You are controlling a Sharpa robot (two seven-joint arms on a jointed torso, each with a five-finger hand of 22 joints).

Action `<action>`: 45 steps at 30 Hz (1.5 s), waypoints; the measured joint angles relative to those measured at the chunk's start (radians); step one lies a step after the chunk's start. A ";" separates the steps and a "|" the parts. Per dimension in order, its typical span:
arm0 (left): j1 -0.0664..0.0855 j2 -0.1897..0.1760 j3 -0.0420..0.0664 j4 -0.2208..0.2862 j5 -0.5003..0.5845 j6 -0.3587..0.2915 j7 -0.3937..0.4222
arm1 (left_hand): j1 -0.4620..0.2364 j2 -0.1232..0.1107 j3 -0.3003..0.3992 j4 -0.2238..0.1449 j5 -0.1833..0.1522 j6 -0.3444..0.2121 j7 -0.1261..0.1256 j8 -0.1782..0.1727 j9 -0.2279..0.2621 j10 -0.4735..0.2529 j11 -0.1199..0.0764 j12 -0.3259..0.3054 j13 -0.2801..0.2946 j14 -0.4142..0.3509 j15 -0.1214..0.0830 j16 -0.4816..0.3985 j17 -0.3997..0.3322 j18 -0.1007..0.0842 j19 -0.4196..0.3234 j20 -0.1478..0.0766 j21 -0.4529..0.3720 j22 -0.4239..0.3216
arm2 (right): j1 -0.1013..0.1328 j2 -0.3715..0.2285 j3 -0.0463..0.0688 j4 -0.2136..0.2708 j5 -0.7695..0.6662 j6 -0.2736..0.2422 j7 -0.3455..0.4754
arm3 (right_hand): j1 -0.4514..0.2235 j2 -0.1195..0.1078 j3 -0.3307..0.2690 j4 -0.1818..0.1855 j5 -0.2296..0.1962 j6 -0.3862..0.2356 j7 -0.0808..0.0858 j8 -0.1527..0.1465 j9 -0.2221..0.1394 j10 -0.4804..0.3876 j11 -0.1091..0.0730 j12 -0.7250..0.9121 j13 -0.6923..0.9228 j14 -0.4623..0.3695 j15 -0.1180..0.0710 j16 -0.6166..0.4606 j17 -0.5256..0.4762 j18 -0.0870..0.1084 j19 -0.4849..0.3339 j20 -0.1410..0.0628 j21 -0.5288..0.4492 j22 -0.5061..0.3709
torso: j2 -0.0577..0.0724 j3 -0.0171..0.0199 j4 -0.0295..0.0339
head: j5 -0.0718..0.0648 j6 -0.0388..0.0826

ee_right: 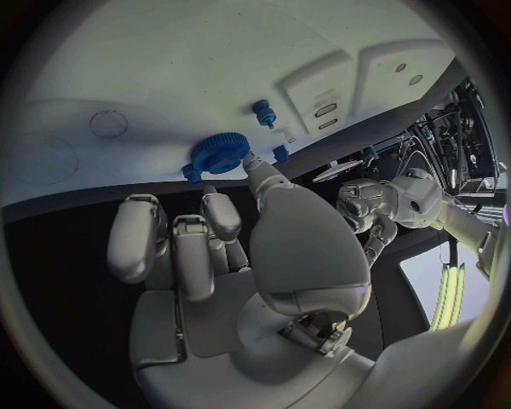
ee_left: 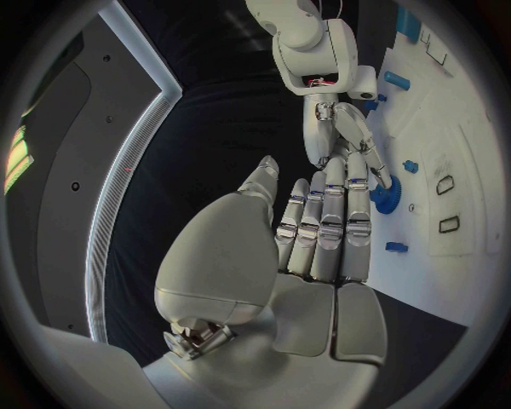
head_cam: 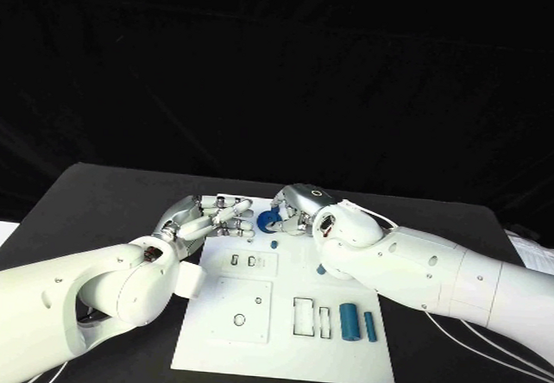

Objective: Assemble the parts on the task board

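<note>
**Both hands meet at the blue gear on the far edge of the board**

In the head view the white task board lies at lower centre of the frame on the black surface. At its upper edge, near the middle of the frame, stands a blue gear. The right hand comes in from the right and sits just right of the gear; the right wrist view shows a fingertip touching the gear's toothed rim, the other fingers curled in below and apart from it. Whether the gear is truly pinched cannot be told.

The left hand lies just left of the gear, its fingers stretched out side by side and grasping nothing; in the left wrist view their tips reach close beside the gear.

Toward the lower right of the board lie two blue cylinders, side by side, well apart from both hands. A small blue peg sits just below the gear.
</note>
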 measured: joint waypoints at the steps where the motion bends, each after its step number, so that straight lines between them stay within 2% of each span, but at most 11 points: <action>1: 0.000 0.000 0.000 0.000 0.000 0.000 0.000 | 0.000 0.000 0.000 0.000 0.000 0.000 0.000 0.000 0.000 0.000 0.000 0.000 0.000 0.000 0.000 0.000 0.000 0.000 0.000 0.000 0.000 0.000 | 0.000 -0.001 0.000 0.000 0.001 0.001 0.000 | 0.000 0.000 -0.003 0.003 0.002 0.003 -0.004 0.000 0.001 0.000 0.000 0.000 0.001 0.000 0.000 0.000 0.000 0.000 0.000 0.000 0.000 0.000 | 0.000 0.0002 -0.0001 | 0.000 0.000; 6: 0.000 0.000 0.000 -0.001 0.000 0.001 0.000 | 0.000 0.000 0.000 0.000 0.000 0.000 0.000 0.000 0.000 0.000 0.000 0.000 -0.001 0.000 0.000 0.000 0.001 0.000 0.000 0.000 0.000 -0.001 | 0.000 -0.012 0.000 0.010 0.005 -0.001 -0.001 | 0.007 0.007 -0.008 0.008 0.011 0.021 -0.010 0.008 0.006 0.000 0.000 0.007 0.010 0.000 0.000 0.000 0.000 0.000 0.000 0.000 0.000 0.002 | 0.000 0.0002 -0.0003 | -0.001 -0.002; 7: 0.000 0.000 0.000 -0.001 0.000 0.001 0.000 | 0.000 0.000 0.000 0.000 0.000 0.000 0.000 0.000 0.000 0.000 0.000 0.000 -0.001 0.000 0.000 0.000 0.001 0.000 0.000 0.000 0.000 -0.001 | 0.000 -0.017 0.000 0.014 0.007 -0.006 0.000 | 0.007 0.007 -0.013 0.013 0.022 0.029 -0.010 0.008 0.007 0.006 -0.006 0.017 0.017 0.000 0.000 0.000 0.000 0.000 0.000 0.000 0.000 0.007 | 0.000 0.0002 -0.0003 | -0.001 -0.002; 11: 0.000 0.000 0.000 -0.003 0.000 0.003 0.000 | 0.000 0.000 0.000 0.000 0.000 0.000 0.000 0.000 0.000 0.000 0.000 0.000 -0.001 0.000 0.000 0.000 0.001 0.000 0.000 0.000 0.000 -0.001 | -0.001 -0.059 0.000 0.047 0.043 -0.053 0.041 | 0.019 0.019 -0.017 0.017 0.043 0.031 -0.009 0.008 0.007 0.015 -0.007 0.026 0.026 0.000 0.000 0.000 0.000 0.000 0.000 0.000 0.000 0.018 | 0.000 0.0005 0.0004 | -0.003 0.000; 16: 0.000 -0.004 0.000 -0.005 0.000 0.004 0.000 | 0.000 0.000 0.003 -0.003 0.000 0.000 0.000 0.000 0.000 0.000 0.000 0.000 -0.001 0.000 0.000 0.000 0.001 0.000 0.000 0.000 0.000 -0.001 | -0.002 -0.177 0.002 0.122 0.178 -0.110 0.186 | 0.052 0.033 -0.003 0.003 0.058 0.031 -0.009 0.008 0.007 0.015 -0.007 0.026 0.028 0.000 0.000 0.000 0.000 0.000 0.000 0.000 0.001 0.019 | -0.001 0.0009 -0.0019 | -0.004 0.005; 21: 0.000 -0.007 0.000 -0.005 0.000 0.004 0.008 | 0.000 0.000 0.006 -0.006 0.000 0.000 0.000 0.000 0.000 0.007 0.000 0.000 -0.001 0.000 0.000 0.000 0.008 0.000 0.007 -0.001 0.000 -0.001 | 0.000 -0.320 0.004 0.182 0.370 -0.115 0.357 | 0.112 0.038 0.015 -0.046 0.063 0.031 -0.009 0.008 0.007 0.015 -0.007 0.034 0.035 0.000 0.000 0.006 0.000 0.000 0.000 0.000 0.004 0.022 | -0.002 0.0027 -0.0084 | -0.002 0.012; 23: 0.000 -0.007 0.000 -0.006 0.000 0.004 0.011 | 0.000 0.000 0.004 -0.007 0.000 0.004 0.000 0.000 0.000 0.007 0.000 0.000 -0.001 0.002 -0.002 -0.001 0.009 0.000 0.007 0.000 0.000 -0.001 | 0.001 -0.354 0.005 0.187 0.432 -0.110 0.403 | 0.120 0.030 0.012 -0.052 0.055 0.031 -0.009 0.008 0.007 0.015 -0.007 0.034 0.035 0.000 0.000 0.006 0.000 0.000 0.000 0.000 0.004 0.022 | -0.003 0.0040 -0.0116 | -0.003 0.014; 30: 0.000 -0.004 0.000 -0.010 0.000 0.007 0.019 | 0.000 0.000 0.003 -0.009 0.000 0.007 0.000 0.000 0.000 0.007 0.000 0.000 -0.001 0.004 -0.004 -0.005 0.011 0.000 0.007 0.000 0.000 -0.001 | -0.003 -0.442 0.006 0.135 0.579 -0.076 0.512 | 0.126 0.024 0.009 -0.061 0.055 0.031 -0.009 0.008 0.007 0.015 -0.007 0.034 0.033 0.000 0.000 0.006 0.000 0.000 0.000 0.000 0.004 0.022 | -0.008 0.0116 -0.0204 | -0.016 0.018; 34: -0.001 -0.004 -0.001 -0.015 0.000 0.010 0.021 | 0.000 0.000 0.003 -0.009 0.000 0.007 0.000 0.000 0.000 0.007 0.000 0.000 -0.001 0.004 -0.004 -0.005 0.011 0.000 0.007 0.000 0.000 -0.001 | -0.020 -0.460 0.006 0.103 0.602 -0.059 0.537 | 0.142 0.018 0.007 -0.085 0.052 0.031 -0.009 0.006 0.006 0.015 -0.007 0.030 0.031 0.000 0.000 0.006 0.000 0.000 0.000 0.000 0.004 0.022 | -0.010 0.0167 -0.0233 | -0.019 0.018; 39: -0.001 -0.004 -0.002 -0.020 0.000 0.013 0.022 | 0.000 0.000 0.006 -0.011 0.000 0.007 0.000 0.000 0.000 0.011 -0.003 0.000 -0.001 0.004 -0.004 -0.005 0.011 0.000 0.007 0.000 0.000 -0.001 | -0.045 -0.457 0.005 0.057 0.605 -0.041 0.551 | 0.146 0.015 0.003 -0.092 0.046 0.028 -0.006 0.004 0.006 0.015 -0.007 0.027 0.027 0.000 0.000 0.006 0.000 0.000 0.000 0.000 0.004 0.021 | -0.010 0.0229 -0.0273 | -0.016 0.014; 45: -0.001 -0.004 -0.002 -0.022 0.000 0.016 0.022 | 0.000 0.000 0.006 -0.011 0.000 0.007 0.000 0.000 0.000 0.011 -0.003 0.000 -0.001 0.004 -0.004 -0.005 0.011 0.000 0.007 0.000 0.000 -0.001 | -0.066 -0.435 0.005 0.016 0.603 -0.024 0.554 | 0.149 0.018 0.006 -0.095 0.038 0.025 -0.003 0.004 0.005 0.015 -0.007 0.019 0.022 0.000 0.000 0.006 -0.001 0.000 0.000 0.000 0.004 0.018 | -0.010 0.0240 -0.0279 | -0.017 0.007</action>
